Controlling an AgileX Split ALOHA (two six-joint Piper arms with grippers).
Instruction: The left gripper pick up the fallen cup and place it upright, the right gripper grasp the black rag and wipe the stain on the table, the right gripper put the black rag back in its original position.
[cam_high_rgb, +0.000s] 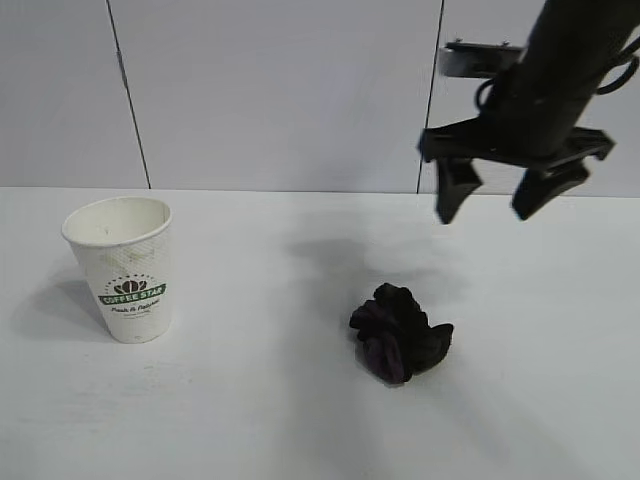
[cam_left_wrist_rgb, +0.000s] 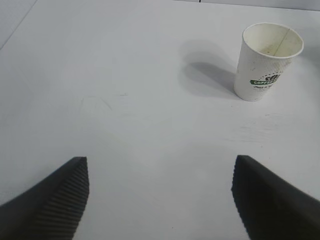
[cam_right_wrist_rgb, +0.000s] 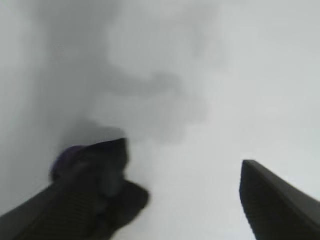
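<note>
The white cup with its green logo band stands upright on the table at the left; it also shows in the left wrist view as the cup, well beyond my left gripper, which is open over bare table. The black rag lies bunched on the table near the middle. My right gripper hangs open in the air above and to the right of it, holding nothing. In the right wrist view the rag lies beside one finger of the right gripper. The stain is out of view.
A grey panelled wall runs along the table's far edge. The right arm's shadow falls on the table behind the rag.
</note>
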